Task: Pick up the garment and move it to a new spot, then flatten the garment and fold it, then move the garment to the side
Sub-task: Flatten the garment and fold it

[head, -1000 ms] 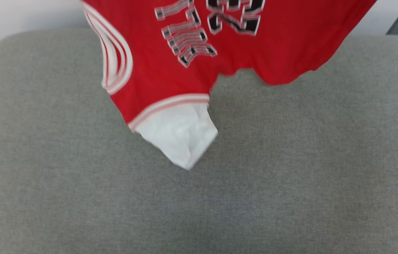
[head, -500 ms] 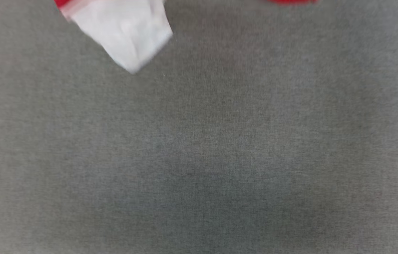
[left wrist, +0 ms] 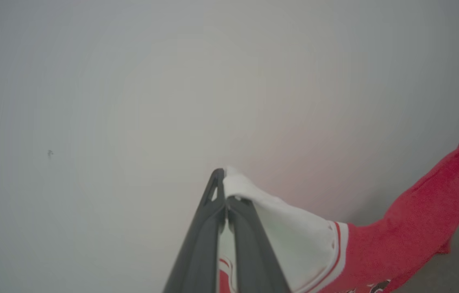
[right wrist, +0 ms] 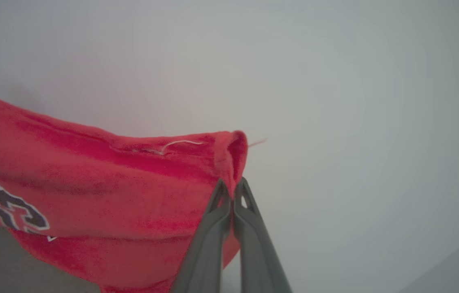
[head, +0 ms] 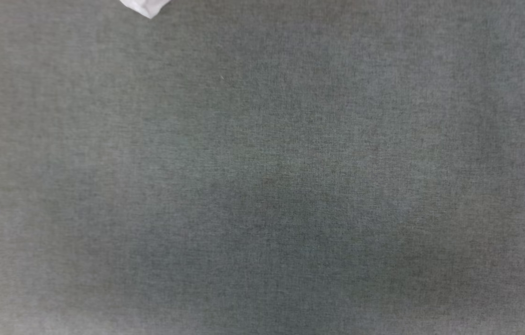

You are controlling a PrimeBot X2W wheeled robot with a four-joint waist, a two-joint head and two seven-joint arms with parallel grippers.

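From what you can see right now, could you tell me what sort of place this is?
Probably an indoor cloth-folding station: a broad grey fabric-covered surface, a plain pale wall, and a red jersey held aloft.

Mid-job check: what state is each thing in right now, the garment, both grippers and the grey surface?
garment: lifted, unfolded, stretched between both grippers.
left gripper: shut, fingers pinching the garment's white sleeve.
right gripper: shut, fingers pinching a red edge of the garment.
grey surface: smooth and flat, with a white tip of the garment at the head view's top edge.
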